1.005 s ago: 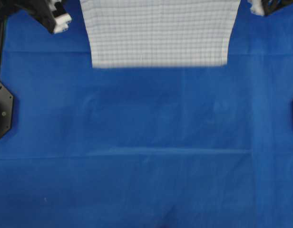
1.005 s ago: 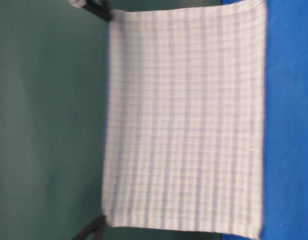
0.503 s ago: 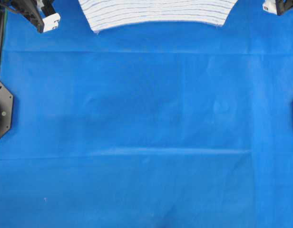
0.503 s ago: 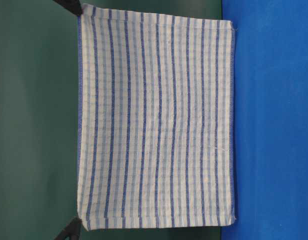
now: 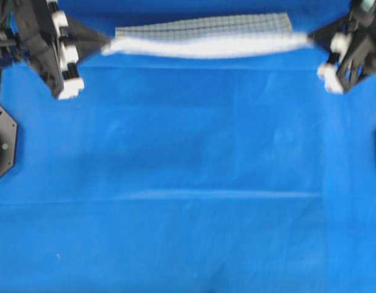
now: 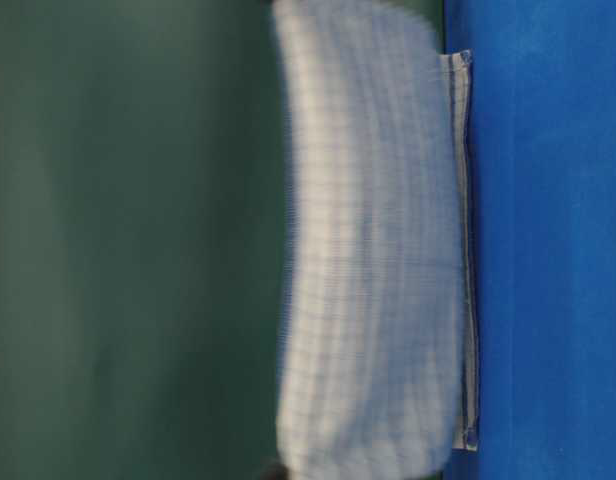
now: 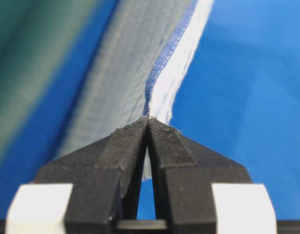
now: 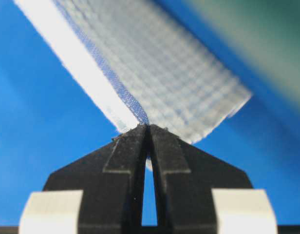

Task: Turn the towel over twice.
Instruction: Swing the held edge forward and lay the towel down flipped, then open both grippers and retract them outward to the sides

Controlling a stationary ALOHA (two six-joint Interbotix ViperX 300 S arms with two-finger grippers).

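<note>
Near surface: the blue cloth (image 5: 188,201) covers the table and lies bare from the near edge across the middle.
Left gripper: the left gripper (image 7: 149,119) is clamped on one top corner of the towel (image 5: 206,38), jaws pressed together with the hem pinched at their tips.
Right gripper: the right gripper (image 8: 147,126) is likewise closed on the opposite top corner, hem caught between its tips.
Towel place: it hangs stretched between the two grippers near the far edge; in the table-level view its lower hem appears to touch the blue cloth while the rest bows above it, blurred.
Progress: the towel is mid-air, so one turn is under way, judging by the pose. Which of the two turns this is cannot be told.
Left to do: lay it flat, then any remaining flip.
</note>
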